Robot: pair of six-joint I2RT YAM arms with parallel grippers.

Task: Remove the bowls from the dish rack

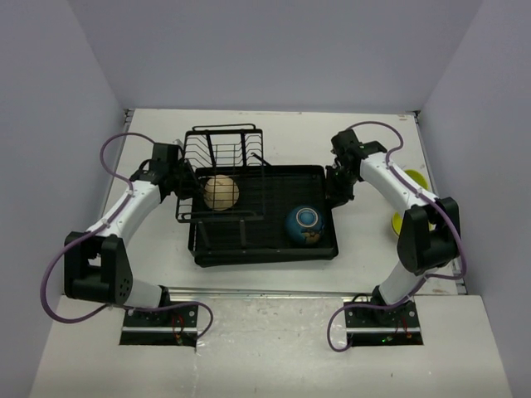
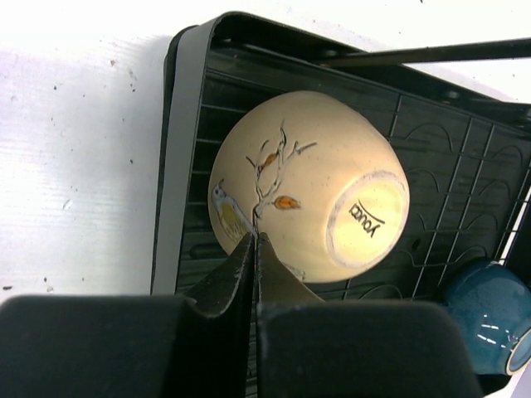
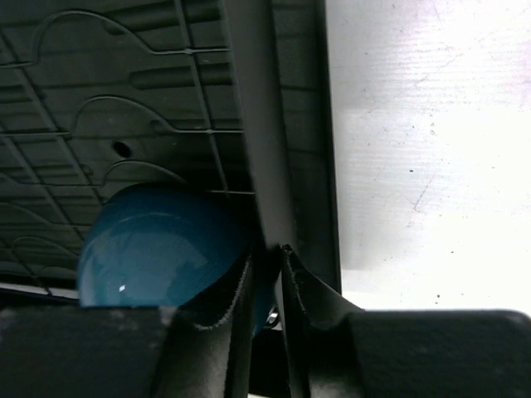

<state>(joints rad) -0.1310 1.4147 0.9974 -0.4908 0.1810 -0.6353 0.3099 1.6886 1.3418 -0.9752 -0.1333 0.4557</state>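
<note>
The black dish rack has a wire part [image 1: 224,157] and a wide tray [image 1: 265,249]. A tan bowl [image 1: 221,192] [image 2: 307,182] with a bird drawing lies on its side in the tray, its base facing the left wrist camera. My left gripper [image 1: 191,185] [image 2: 255,240] is shut, with its tips at the bowl's lower left edge and nothing between them. A glossy blue bowl [image 1: 304,225] [image 3: 158,240] sits upside down near the tray's right side. My right gripper [image 1: 336,189] [image 3: 270,249] stands slightly open, its fingers either side of the tray's right rim [image 3: 257,124].
Two lime-green bowls [image 1: 415,177] [image 1: 396,222] sit on the white table right of the rack, partly hidden behind my right arm. The blue bowl [image 2: 485,311] also shows at the left wrist view's lower right. White walls close in the table at the back and sides.
</note>
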